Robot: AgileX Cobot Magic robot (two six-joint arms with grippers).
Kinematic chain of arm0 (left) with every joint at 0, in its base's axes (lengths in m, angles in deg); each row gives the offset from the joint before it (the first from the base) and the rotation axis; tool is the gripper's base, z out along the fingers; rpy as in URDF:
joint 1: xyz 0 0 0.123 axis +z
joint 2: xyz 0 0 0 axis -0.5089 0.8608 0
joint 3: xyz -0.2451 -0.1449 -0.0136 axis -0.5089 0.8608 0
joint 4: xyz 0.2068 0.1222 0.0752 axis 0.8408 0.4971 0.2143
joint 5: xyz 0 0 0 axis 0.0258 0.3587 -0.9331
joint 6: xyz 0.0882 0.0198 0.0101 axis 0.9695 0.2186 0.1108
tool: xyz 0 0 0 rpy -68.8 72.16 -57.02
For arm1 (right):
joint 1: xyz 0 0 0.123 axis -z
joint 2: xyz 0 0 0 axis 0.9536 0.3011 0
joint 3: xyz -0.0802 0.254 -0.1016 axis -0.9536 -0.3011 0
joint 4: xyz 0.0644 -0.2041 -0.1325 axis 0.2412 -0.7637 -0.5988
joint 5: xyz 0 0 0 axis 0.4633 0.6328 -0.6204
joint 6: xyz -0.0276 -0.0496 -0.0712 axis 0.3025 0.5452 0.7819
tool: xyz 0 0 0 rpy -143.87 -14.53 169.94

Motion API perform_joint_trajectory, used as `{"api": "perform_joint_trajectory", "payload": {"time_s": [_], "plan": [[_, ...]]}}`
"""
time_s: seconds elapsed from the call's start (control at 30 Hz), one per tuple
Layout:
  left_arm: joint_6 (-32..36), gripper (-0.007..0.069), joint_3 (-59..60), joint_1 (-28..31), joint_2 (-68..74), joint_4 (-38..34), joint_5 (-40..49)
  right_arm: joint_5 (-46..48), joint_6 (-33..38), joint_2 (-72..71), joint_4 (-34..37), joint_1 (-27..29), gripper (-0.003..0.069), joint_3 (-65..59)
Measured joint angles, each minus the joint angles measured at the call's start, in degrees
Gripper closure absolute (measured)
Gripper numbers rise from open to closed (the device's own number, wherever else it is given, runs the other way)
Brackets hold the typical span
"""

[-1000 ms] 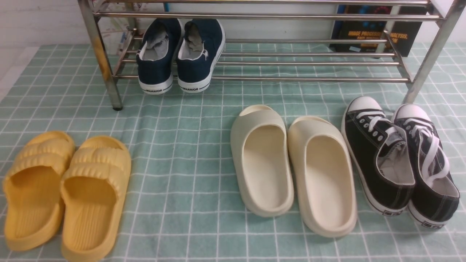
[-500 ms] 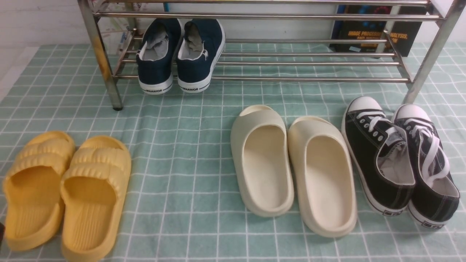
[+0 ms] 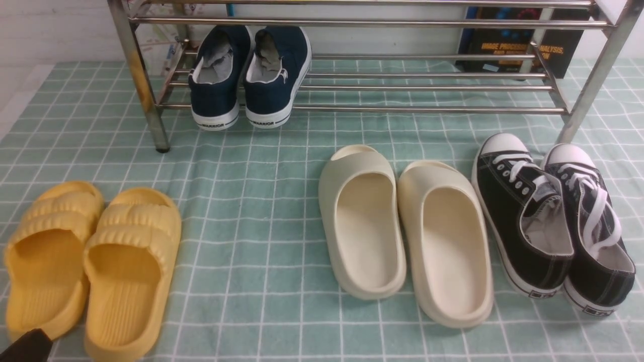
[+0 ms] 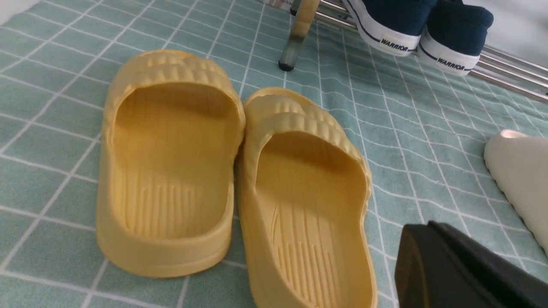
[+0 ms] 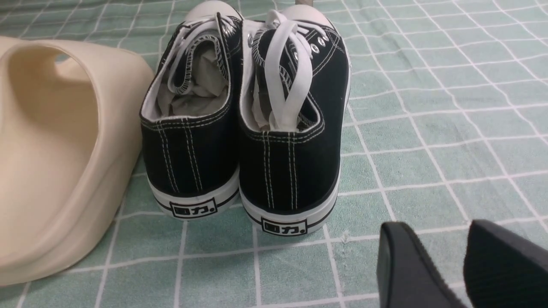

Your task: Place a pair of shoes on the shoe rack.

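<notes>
Navy shoes (image 3: 249, 75) sit on the far-left rack (image 3: 352, 22).
Green checked cloth (image 3: 251, 201) covers the floor; right gripper (image 5: 464, 265) slightly open, empty; left gripper closed, empty.

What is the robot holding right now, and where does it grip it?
Nothing. The right gripper hangs empty in front of the sneakers; the left gripper touches nothing, and the navy shoes sit on the rack.

left hand (image 4: 466, 269) cut off — one finger showing, shoe rack (image 3: 352, 22) top cropped

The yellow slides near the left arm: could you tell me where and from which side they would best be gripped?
Probably pinch the touching inner side walls of the yellow slides together, coming from above. They lie side by side, open tops up, so one finger could drop into each footbed.
</notes>
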Motion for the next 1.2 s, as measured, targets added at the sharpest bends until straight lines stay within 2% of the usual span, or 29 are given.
{"api": "perform_joint_trajectory", "payload": {"time_s": [0.23, 1.2], "plan": [[4.64, 0.0638, 0.11, 1.64, 0.00, 0.05, 4.85, 0.00, 0.00, 0.00, 0.00, 0.00, 0.0412, 0.00], [4.71, 0.0638, 0.12, 1.98, 0.00, -0.01, 5.90, 0.00, 0.00, 0.00, 0.00, 0.00, 0.0412, 0.00]]}}
